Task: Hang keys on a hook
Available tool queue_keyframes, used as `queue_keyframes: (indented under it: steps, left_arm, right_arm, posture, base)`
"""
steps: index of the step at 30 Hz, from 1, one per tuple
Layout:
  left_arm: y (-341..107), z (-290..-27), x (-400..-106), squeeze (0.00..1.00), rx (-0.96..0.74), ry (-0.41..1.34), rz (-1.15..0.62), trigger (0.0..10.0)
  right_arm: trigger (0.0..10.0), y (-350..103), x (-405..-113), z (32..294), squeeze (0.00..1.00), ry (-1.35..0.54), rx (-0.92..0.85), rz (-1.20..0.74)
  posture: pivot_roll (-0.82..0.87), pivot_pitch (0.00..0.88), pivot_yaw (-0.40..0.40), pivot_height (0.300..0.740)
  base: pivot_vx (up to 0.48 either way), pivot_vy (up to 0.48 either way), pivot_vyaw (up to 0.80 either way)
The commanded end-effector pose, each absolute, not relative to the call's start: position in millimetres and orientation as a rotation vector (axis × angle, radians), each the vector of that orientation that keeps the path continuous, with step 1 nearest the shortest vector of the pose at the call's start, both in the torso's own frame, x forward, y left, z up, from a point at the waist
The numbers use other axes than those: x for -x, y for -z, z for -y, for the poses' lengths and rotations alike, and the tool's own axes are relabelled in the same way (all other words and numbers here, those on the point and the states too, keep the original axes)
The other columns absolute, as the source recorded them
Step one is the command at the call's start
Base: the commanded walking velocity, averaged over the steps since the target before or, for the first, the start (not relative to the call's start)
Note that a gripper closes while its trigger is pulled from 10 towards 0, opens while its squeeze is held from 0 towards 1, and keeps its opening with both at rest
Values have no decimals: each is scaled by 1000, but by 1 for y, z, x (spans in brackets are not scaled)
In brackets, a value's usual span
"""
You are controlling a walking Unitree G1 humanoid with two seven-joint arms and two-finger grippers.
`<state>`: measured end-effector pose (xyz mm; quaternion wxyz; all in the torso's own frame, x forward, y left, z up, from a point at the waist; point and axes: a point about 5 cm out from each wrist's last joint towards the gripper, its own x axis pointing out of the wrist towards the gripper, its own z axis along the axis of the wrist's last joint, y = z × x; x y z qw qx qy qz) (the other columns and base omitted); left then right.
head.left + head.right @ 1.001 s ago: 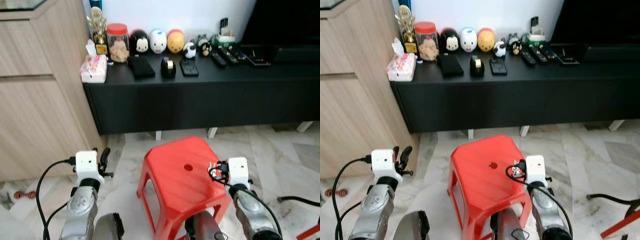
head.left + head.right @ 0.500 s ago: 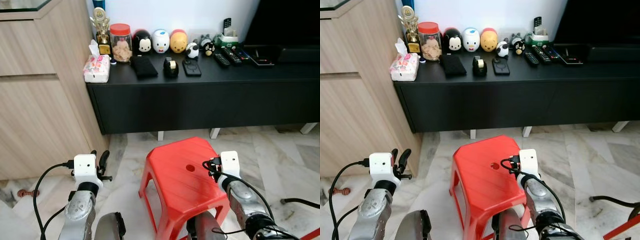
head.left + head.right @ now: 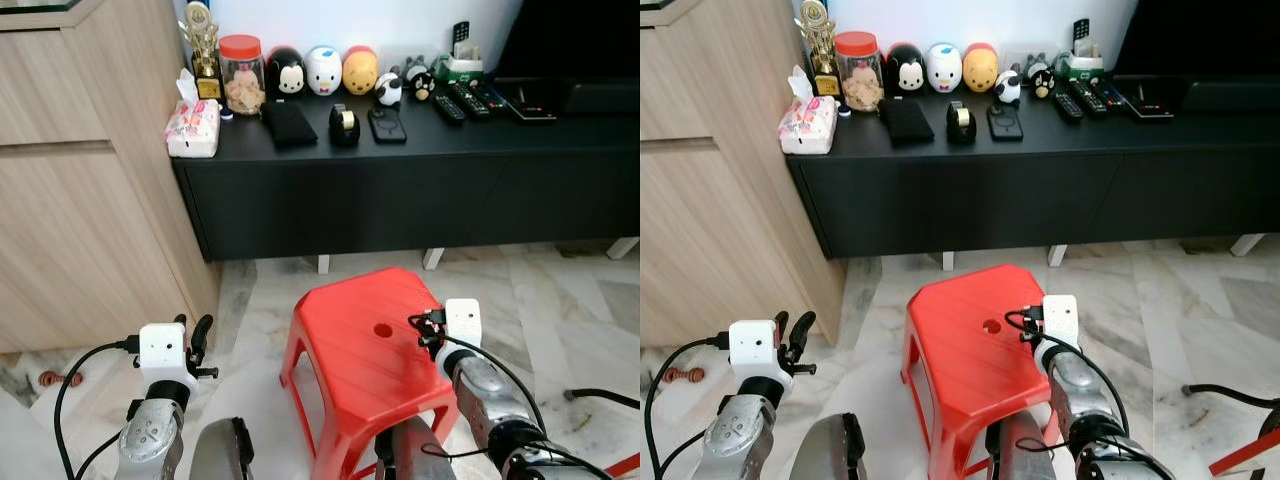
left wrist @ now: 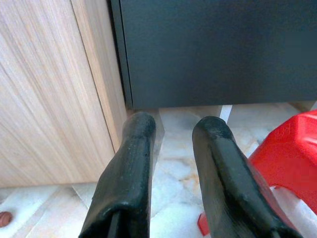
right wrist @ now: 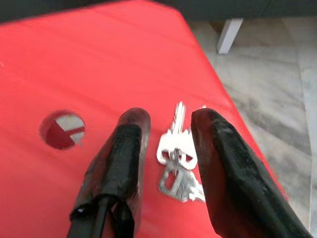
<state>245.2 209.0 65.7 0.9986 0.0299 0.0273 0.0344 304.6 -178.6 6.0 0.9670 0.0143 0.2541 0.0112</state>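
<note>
A bunch of silver keys (image 5: 177, 148) lies on the top of a red plastic stool (image 3: 350, 340), near its right edge. My right gripper (image 5: 171, 121) is low over the stool, open, and the keys lie between its two black fingers (image 5: 124, 148). In the eye views this gripper (image 3: 426, 328) sits at the stool's right side, and its wrist hides the keys there. My left gripper (image 3: 196, 335) hangs open and empty to the left of the stool, over the floor. In the left wrist view it (image 4: 176, 129) faces the gap between the wooden cabinet and the black console.
A black low console (image 3: 400, 190) stands behind the stool, carrying a jar, round figurines, a tape dispenser, phones and remotes. A tall wooden cabinet (image 3: 80, 200) stands to the left. Marble floor (image 3: 560, 300) lies around the stool. A black cable (image 3: 600, 398) lies at the right.
The head view has shifted a little. My right gripper has edged forward over the stool's right side. My left arm has sunk slightly.
</note>
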Motion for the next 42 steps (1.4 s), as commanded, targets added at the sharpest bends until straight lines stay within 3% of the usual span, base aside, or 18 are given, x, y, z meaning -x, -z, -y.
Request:
queue_keyframes:
  steps: [1, 22, 23, 26, 42]
  left_arm:
    - [-67, -208, -242, 0, -67, -58, -64, 10000]
    - [-70, -209, -230, 0, -69, -61, -88, 10000]
    - [-71, -209, -230, 0, -68, -62, -89, 10000]
    - [-71, -209, -229, 0, -66, -62, -92, 10000]
    - [-71, -208, -232, 0, -68, -60, -94, 10000]
  right_arm:
    - [10000, -2, -301, 180, 0, 1, -54, -543]
    - [10000, 2, -299, 176, 0, 6, -83, -553]
    - [5725, 1, -300, 175, 0, 0, -79, -551]
    - [0, -1, -302, 174, 0, -9, -75, -543]
    - [0, 0, -301, 168, 0, -29, -71, -541]
  posture:
    - [9, 92, -62, 577]
    - [20, 133, -59, 577]
    - [20, 133, -59, 577]
    - [21, 135, -59, 577]
    - [21, 126, -57, 577]
  base:
    - [0, 0, 0]
    - [0, 0, 0]
    - [0, 0, 0]
    - [0, 0, 0]
    - [0, 0, 0]
